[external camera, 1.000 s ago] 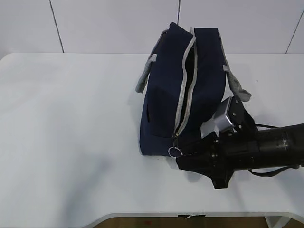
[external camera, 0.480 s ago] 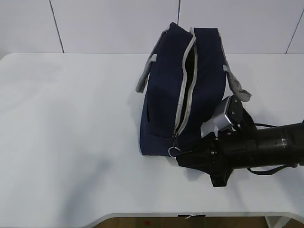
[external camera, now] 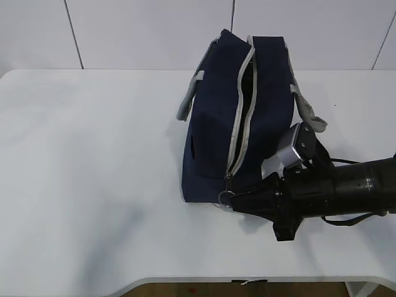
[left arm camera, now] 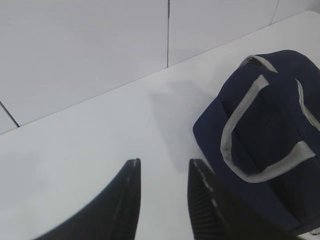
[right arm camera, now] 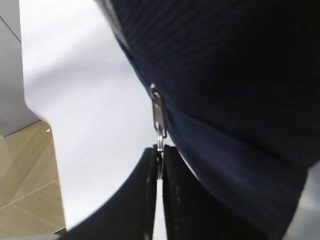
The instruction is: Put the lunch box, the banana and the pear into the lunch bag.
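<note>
Right gripper [right arm camera: 159, 165]: jaws drawn together to a thin slit on the ring pull [right arm camera: 160, 146] of the zipper; pinch sits at the very tips, ring just caught between them. Arm lies low across the desk [external camera: 93, 204] from the right edge, reaching to the near end of the lunch bag [external camera: 238, 117].

Zipper slider [right arm camera: 157, 107]: at the bag's near end, hanging over the end panel; grey zipper tape [external camera: 242, 99] runs back along the top, parted in a narrow dark gap, so the mouth looks only partly open.

Lunch bag: upright, right of the desk's centre, long axis running from near edge toward the far edge, grey handles [left arm camera: 240, 135] drooped on both sides.

Left gripper [left arm camera: 162, 192]: partly open, empty, held high above the desk, well away from the bag.

Lunch box, banana, pear: none in view; whether already inside cannot be told.

Handling note, as judgement: the step appears to be working the zipper. Pull should follow the line of the tape, slow and steady, since a tip-only pinch could slip off the ring. Soft bag may drag along; left gripper is too far off to brace it.
</note>
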